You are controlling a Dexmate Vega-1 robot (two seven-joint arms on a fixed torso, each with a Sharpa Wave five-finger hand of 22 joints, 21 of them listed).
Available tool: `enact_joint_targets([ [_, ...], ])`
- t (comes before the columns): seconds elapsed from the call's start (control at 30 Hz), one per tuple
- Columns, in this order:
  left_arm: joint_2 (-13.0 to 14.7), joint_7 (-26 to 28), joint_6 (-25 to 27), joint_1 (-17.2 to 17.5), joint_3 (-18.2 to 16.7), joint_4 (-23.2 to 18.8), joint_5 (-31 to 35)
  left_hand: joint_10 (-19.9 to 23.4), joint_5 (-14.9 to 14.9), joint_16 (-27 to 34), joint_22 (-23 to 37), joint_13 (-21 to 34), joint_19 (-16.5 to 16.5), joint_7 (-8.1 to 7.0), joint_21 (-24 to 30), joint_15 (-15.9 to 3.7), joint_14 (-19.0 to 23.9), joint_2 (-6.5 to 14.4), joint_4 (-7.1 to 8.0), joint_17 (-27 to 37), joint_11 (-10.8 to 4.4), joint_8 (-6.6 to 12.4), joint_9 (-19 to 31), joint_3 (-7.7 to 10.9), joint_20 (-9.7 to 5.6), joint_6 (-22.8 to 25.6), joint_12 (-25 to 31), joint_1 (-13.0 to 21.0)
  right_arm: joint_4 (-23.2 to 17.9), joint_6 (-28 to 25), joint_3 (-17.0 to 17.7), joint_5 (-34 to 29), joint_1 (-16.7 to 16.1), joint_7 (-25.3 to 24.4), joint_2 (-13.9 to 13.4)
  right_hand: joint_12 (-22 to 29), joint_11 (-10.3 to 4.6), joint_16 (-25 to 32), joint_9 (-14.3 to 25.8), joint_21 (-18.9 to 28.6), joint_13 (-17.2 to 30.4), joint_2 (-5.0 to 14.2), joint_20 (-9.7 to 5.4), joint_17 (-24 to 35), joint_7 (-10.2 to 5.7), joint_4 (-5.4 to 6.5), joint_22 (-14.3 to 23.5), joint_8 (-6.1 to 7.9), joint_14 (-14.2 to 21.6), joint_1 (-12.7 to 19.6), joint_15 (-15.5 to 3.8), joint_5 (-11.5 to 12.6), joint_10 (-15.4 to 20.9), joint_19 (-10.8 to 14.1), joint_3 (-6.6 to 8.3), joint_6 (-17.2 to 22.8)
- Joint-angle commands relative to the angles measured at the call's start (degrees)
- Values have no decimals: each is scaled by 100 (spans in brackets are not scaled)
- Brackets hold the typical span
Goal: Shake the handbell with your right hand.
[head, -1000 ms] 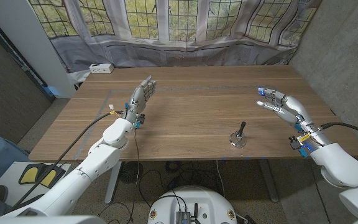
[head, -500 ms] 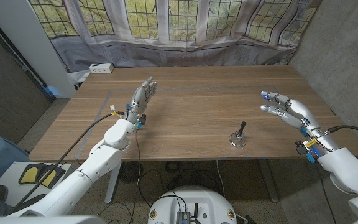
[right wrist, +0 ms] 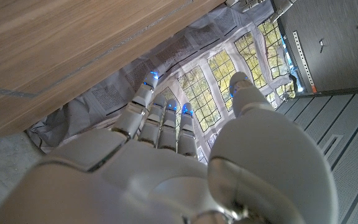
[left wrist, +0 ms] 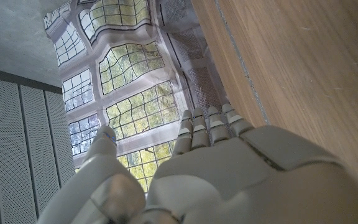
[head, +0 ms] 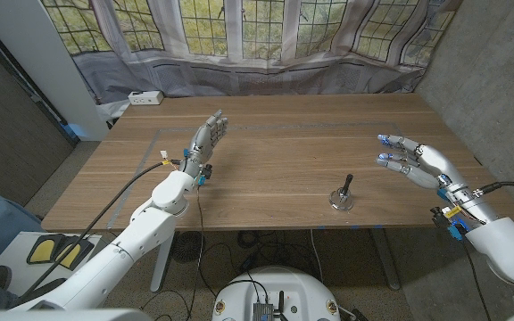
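Head view: the handbell [head: 342, 195] stands upright near the wooden table's [head: 275, 143] front edge, right of centre, untouched. I hold my right hand [head: 415, 160] well apart from it to the right, fingers spread and empty. My left hand [head: 205, 139] waits across the table, fingers extended together, gripping nothing. A white power strip [head: 145, 97] lies at the far left corner.

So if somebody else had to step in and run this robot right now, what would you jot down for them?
Right hand: holds nothing, fingers apart, over the table's right side, apart from the handbell.
Left hand: holds nothing, fingers extended, over the table's left side.
Handbell: stands on the wooden table near the front edge, handle up and tilted, untouched.
Done: nothing yet.
Left: bring the right hand to the handle, grip it, lift, shake.
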Motion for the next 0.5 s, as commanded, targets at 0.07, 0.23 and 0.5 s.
enact_joint_targets([
  [0.07,-55,-165,66,-219,105,143,9,65,-23,15,11,13,50,-3,0,4,55,-7,-24,17,-29,-11,22,20,19,80,15,59,-492,-197,262,-1077,-210,-30,384,43,-21,38,33,-28,24,-3,40,18,-56,6,19,29,50,74,-19,-18,48,42,22,22],
  [0.23,-72,-201,51,-237,128,184,-3,76,-24,13,11,13,57,1,-1,6,67,-6,-24,17,-43,-14,22,20,24,90,13,60,-632,-271,325,-1401,-224,-4,467,64,-74,50,35,-26,27,-15,39,25,-100,2,19,28,87,113,-34,-17,105,64,21,35],
  [0.5,-83,-172,-40,-171,98,177,-15,96,-24,10,11,13,59,-10,-6,-2,84,-4,-24,17,-31,-20,23,20,32,103,10,62,-895,-484,389,-1952,-189,93,517,103,-220,75,38,-18,30,-50,27,42,-297,-4,21,20,173,207,-72,-10,227,127,15,42],
])
